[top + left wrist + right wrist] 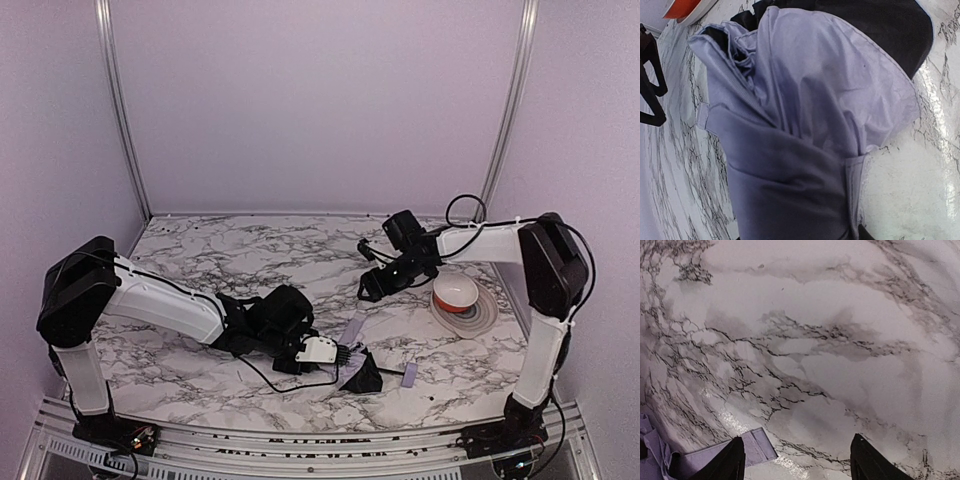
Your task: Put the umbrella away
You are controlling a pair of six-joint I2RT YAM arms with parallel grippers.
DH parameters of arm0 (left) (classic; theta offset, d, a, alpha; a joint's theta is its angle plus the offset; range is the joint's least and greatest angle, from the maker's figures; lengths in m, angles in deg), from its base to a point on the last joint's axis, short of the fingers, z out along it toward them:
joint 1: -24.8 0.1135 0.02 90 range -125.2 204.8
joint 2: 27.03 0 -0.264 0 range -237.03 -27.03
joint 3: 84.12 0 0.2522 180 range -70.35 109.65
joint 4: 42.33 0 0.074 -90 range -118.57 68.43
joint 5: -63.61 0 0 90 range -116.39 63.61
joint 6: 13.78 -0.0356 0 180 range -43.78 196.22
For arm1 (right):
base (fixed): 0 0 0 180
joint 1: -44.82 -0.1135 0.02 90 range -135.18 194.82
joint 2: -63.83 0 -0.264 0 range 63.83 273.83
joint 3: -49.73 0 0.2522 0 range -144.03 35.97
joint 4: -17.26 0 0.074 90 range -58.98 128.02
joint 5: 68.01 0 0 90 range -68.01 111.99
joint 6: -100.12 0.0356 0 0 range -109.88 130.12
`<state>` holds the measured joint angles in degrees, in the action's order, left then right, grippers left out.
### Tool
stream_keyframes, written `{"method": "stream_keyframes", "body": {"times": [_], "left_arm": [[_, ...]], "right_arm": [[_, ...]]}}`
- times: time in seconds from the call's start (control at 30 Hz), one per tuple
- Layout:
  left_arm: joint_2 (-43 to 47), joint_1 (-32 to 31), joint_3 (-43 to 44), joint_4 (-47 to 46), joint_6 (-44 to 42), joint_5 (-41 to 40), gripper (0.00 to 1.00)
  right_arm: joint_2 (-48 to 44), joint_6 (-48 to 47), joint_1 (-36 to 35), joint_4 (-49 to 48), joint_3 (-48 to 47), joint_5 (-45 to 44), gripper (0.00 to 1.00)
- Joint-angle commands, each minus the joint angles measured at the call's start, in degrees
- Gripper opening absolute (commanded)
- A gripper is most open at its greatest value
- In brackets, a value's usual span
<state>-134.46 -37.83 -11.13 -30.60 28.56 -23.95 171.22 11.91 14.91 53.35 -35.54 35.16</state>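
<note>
Our left hand (330,352) is buried in the umbrella (805,125), we can't tell its grip; right hand (798,440) is spread beside the strap (757,445) and might close on bare bench (840,340).

Your light is soft, even and lavender-tinted, coming from above; shadows on the marble tabletop (250,250) are faint; glossy white glare flares beside the umbrella (805,125) in the left wrist view; that close fabric looks dim, slightly blurred.

left hand (338,353) at umbrella (362,378) (crumpled) | right hand (369,289) near bowl (456,292)
</note>
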Motion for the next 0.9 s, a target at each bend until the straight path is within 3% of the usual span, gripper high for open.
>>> {"method": "stream_keyframes", "body": {"times": [0.0,0.2,0.43,0.67,0.8,0.87], "left_arm": [[-2.01,-0.75,-1.31,11.00,-1.21,0.70,0.00],[-2.62,-0.78,-0.44,11.68,-1.37,1.16,0.00],[-2.76,-0.78,-0.16,12.34,-1.48,1.56,0.00],[-3.00,-0.78,0.01,12.63,-1.59,1.51,0.00],[-3.07,-0.74,-0.05,12.74,-1.48,1.47,0.00],[-3.03,-0.79,-0.07,12.70,-1.44,1.43,0.00]], "right_arm": [[5.07,-7.25,-4.18,13.39,-8.48,-5.95,0.68],[9.29,-9.70,-7.00,18.17,-12.17,-9.23,0.58],[9.27,-11.06,-8.90,22.41,-13.35,-10.17,0.62],[12.80,-12.64,-9.29,20.69,-12.35,-6.87,0.61],[13.70,-13.25,-9.29,19.92,-12.60,-4.17,0.49],[13.73,-13.58,-9.29,19.80,-12.51,-3.11,0.32]]}}
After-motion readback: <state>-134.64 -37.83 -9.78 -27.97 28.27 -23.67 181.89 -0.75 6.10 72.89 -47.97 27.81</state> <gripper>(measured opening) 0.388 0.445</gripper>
